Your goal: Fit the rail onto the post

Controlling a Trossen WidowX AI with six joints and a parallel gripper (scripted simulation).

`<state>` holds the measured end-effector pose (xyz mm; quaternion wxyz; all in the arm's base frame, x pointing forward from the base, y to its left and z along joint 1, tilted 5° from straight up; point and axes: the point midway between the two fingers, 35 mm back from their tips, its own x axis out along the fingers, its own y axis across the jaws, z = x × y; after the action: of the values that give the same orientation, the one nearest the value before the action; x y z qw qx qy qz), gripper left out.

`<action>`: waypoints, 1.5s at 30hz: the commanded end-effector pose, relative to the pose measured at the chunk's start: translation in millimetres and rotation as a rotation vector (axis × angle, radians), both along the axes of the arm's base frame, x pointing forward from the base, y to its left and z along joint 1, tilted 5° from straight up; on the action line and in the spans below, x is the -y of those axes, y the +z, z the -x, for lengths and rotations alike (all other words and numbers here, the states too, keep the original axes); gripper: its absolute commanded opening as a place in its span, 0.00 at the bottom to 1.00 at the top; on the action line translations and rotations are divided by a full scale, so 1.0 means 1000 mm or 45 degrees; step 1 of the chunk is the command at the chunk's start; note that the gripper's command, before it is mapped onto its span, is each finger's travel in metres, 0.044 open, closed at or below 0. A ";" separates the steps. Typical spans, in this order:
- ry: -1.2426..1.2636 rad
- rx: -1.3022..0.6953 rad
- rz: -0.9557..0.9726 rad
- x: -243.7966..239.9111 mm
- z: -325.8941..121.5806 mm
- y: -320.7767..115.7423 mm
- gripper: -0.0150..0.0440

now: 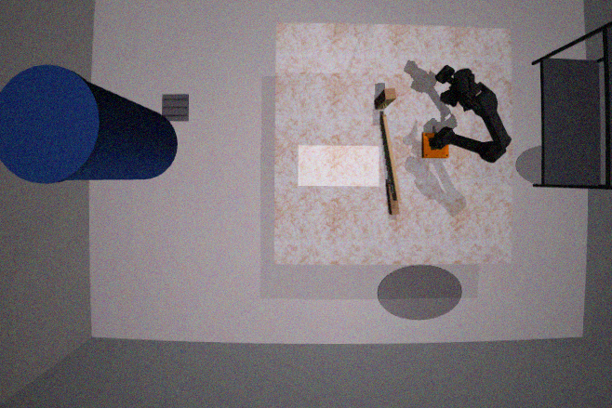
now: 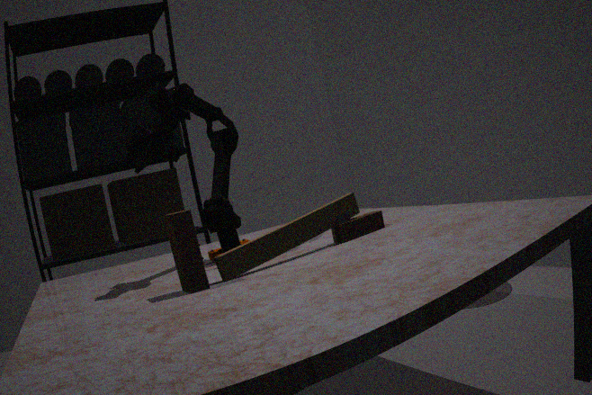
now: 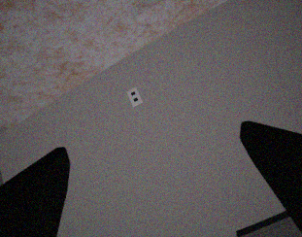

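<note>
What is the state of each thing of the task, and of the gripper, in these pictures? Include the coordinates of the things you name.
Bed rail (image 1: 389,158) (image 2: 286,237): tilted, near end down, not fitted
Wooden post (image 1: 389,98) (image 2: 187,252): upright
Footboard block (image 2: 365,225): on the table, under the rail's raised end
Gripper (image 3: 156,142): open, holding nothing

Mottled white-and-rust tabletop (image 1: 325,230) (image 2: 286,314) (image 3: 55,47), bright orange base plate (image 1: 445,153), blue cylinder (image 1: 46,124), black fingers
</note>
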<state>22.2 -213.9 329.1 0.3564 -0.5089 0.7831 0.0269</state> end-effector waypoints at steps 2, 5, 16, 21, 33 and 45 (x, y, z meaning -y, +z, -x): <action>0.221 0.094 -0.158 0.010 -0.067 -0.034 1.00; 0.330 0.134 -0.250 0.007 -0.103 -0.052 1.00; 0.646 0.166 -0.648 -0.049 -0.214 -0.127 1.00; 0.755 0.046 -0.978 -0.106 -0.240 -0.185 1.00; 0.778 -0.009 -1.094 -0.130 -0.239 -0.205 1.00; 0.778 -0.009 -1.094 -0.128 -0.242 -0.222 1.00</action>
<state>265.1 -87.0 115.5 0.5058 -0.5261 0.5184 0.4456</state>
